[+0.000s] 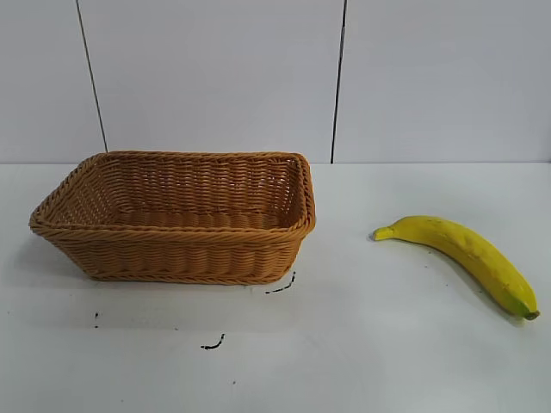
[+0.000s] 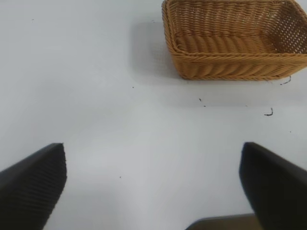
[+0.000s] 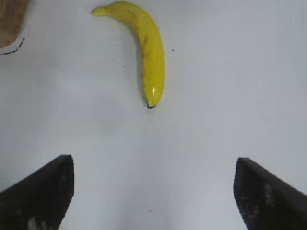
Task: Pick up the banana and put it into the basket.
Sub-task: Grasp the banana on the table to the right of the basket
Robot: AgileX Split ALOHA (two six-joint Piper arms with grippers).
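the banana point(image 1: 465, 252) is lying on the white table point(image 1: 362, 344), well apart from the basket point(image 1: 176, 219) and toward the right side of the outside view, its short stem pointing toward the basket and its dark-tipped end pointing away toward the table's near right corner. nothing is touching it. the right gripper point(image 3: 153, 191) is hovering over bare table with its dark fingers point(image 3: 38, 191) standing wide apart and nothing between them; in the right wrist view the banana is sitting ahead of the fingers, beyond their tips, roughly in line with the gap between them, with its dark-tipped end nearest the fingers and its stem end farthest. a corner of the basket is just showing at the edge of that same view, off to one side of the banana. the left gripper point(image 2: 153, 184) is also hanging over bare table, its fingers point(image 2: 33, 184) spread wide and holding nothing, with the basket well ahead of them and off to one side. the basket is sitting upright on the table at the left of the outside view, with nothing visible inside it, and a few small black marks point(image 1: 213, 343) are lying on the table just in front of it. a pale panelled wall point(image 1: 215, 77) is standing behind the table. neither arm is showing in the outside view.
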